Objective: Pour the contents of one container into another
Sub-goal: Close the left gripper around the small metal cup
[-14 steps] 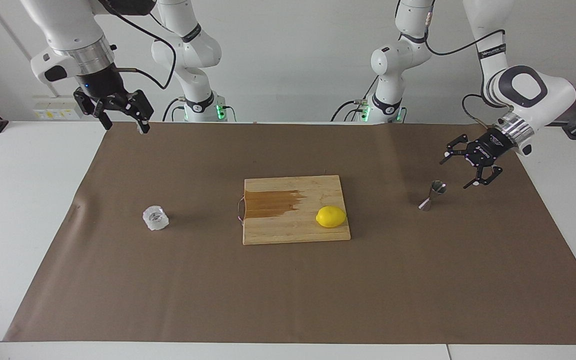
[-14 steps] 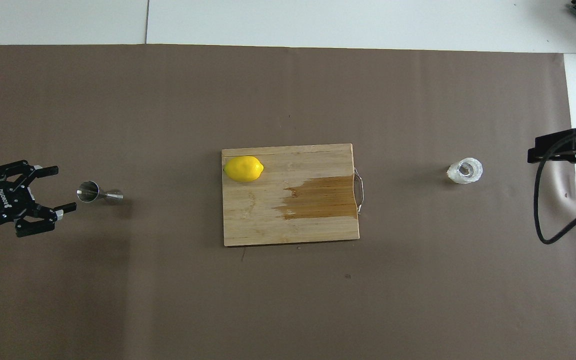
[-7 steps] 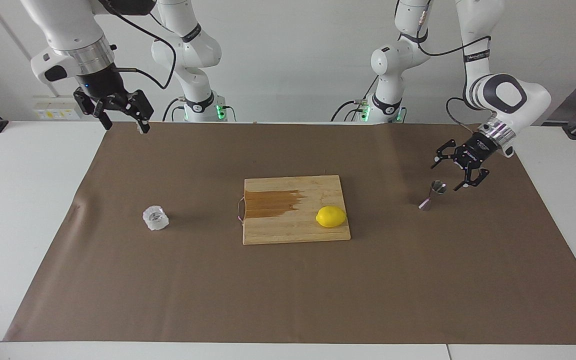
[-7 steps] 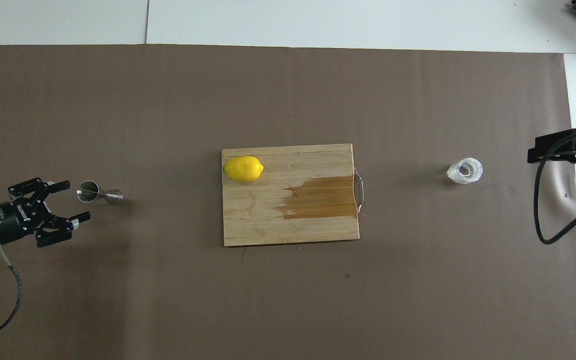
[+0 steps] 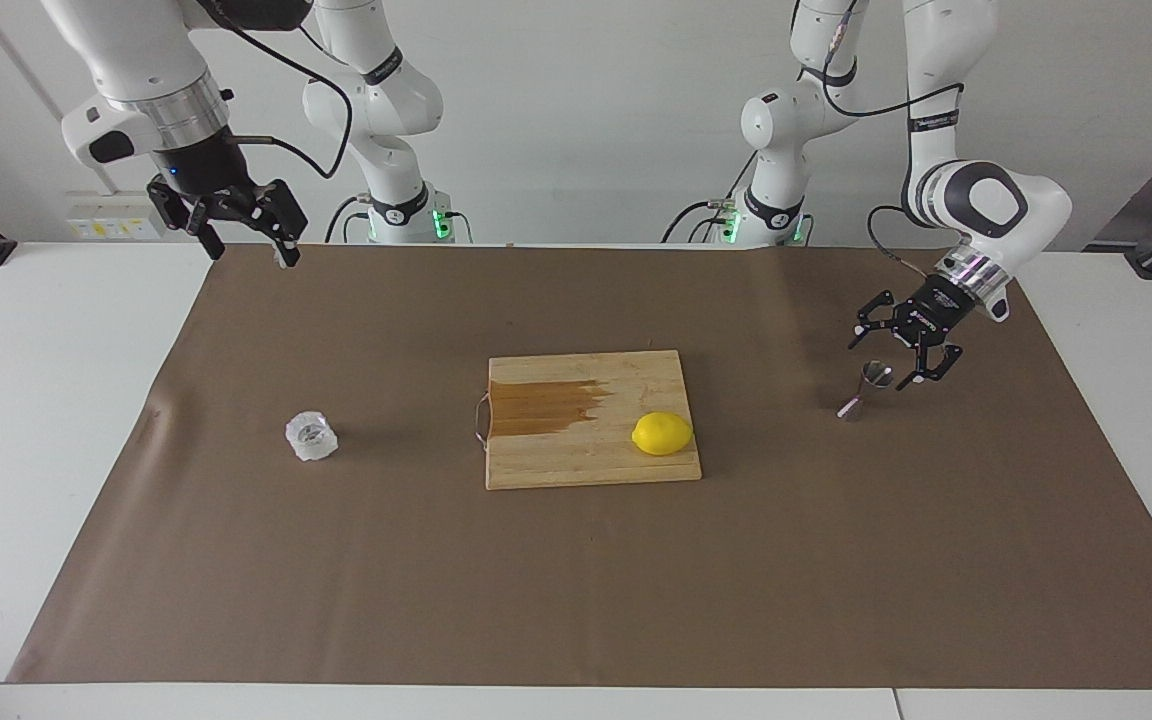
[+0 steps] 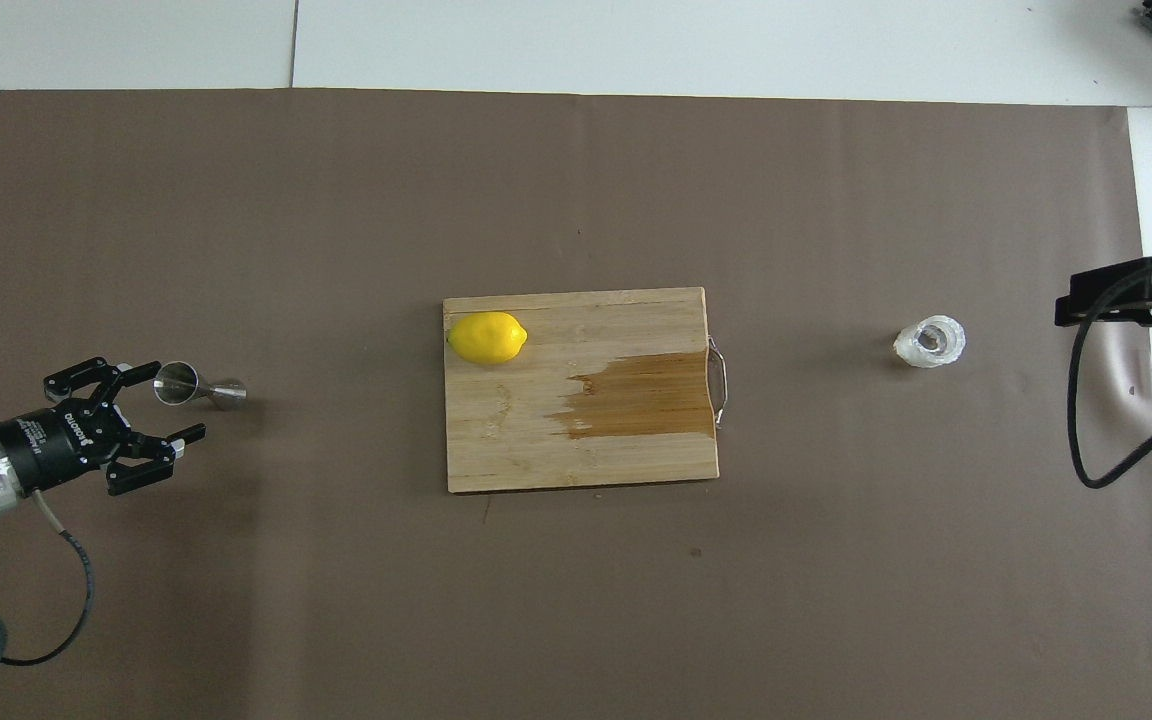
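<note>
**Meanwhile, open left gripper sits beside the steel jigger**

Meanwhile the steel jigger (image 5: 864, 389) stands upright on the brown mat (image 5: 576, 560) toward the left arm's end of the table, its long axis vertical and one open cone facing up. The left gripper (image 5: 902, 348) hangs just beside its rim with fingers spread and grasping nothing. The clear faceted cup (image 5: 311, 436) sits upright, mouth up, toward the right arm's end of the table. The right gripper (image 5: 236, 235) waits raised over the mat's edge at the right arm's end, released and empty. Between cup and jigger lies a wooden cutting board (image 5: 586, 460) with a wet stain (image 5: 541, 408) and a lemon (image 5: 662, 434).
</note>
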Robot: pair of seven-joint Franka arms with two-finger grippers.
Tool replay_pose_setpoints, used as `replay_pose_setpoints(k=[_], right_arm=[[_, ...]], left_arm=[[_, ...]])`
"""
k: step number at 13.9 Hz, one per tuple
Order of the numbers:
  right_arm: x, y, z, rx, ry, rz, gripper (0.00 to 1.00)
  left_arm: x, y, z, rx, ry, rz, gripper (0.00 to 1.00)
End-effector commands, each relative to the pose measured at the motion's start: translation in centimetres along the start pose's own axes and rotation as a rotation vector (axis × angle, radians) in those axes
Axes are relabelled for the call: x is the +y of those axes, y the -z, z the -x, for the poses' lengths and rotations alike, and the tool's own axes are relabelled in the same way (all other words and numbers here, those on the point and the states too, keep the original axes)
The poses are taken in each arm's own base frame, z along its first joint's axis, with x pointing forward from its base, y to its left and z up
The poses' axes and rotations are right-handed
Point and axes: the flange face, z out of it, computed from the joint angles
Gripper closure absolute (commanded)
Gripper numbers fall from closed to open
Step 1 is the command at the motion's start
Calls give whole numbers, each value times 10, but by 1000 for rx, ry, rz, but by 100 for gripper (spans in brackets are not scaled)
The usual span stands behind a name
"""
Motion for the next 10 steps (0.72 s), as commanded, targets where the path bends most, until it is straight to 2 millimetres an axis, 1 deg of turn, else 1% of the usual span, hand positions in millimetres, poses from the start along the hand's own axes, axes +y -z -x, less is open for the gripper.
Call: replay_pose_setpoints(k=[1, 3, 6, 10], right_arm=[[3, 5, 3, -9, 14, -25, 0], [2, 5, 3, -9, 15, -27, 0], [3, 5, 3, -9, 14, -25, 0], [3, 5, 3, -9, 14, -27, 0]], left_arm=[[-4, -6, 3, -4, -49, 7, 0], [-1, -4, 2, -6, -80, 14, 0], [2, 0, -1, -3, -77, 26, 0], [5, 1, 3, -3, -81, 36, 0]])
